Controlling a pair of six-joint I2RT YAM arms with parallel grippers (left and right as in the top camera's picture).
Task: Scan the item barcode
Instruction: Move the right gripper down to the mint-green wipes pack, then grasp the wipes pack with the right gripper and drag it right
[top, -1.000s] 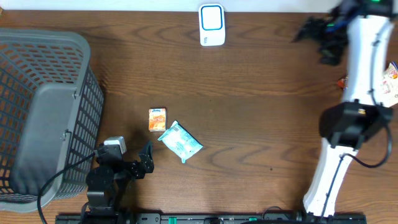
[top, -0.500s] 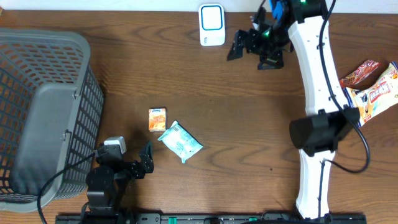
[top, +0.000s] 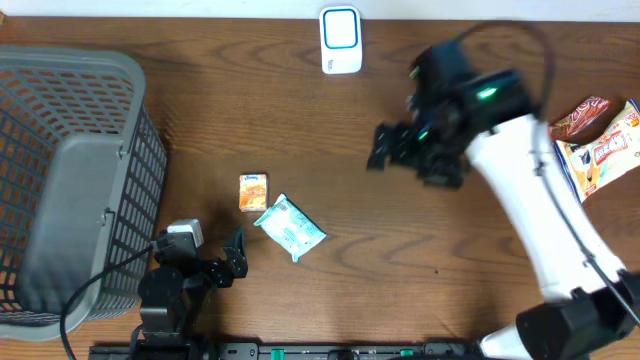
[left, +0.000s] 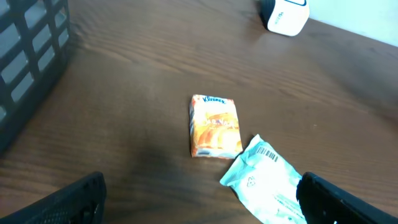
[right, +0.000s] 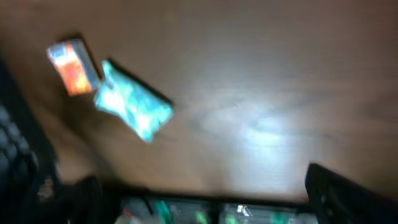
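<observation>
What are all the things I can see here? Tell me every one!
table: one, brown wood, under everything
basket: one, grey plastic, left side
scanner: one, white and blue, far edge, middle
Kleenex tissue pack: one, orange, middle of the table
light blue packet: one, barcode facing up, right beside the tissue pack
red-brown snack packet: one, right edge
white snack packet: one, white with yellow and red, right edge, next to the red-brown one
left gripper: one, black, open and holding nothing, near edge by the basket
right gripper: one, black on a white arm, open and holding nothing, right of centre
</observation>
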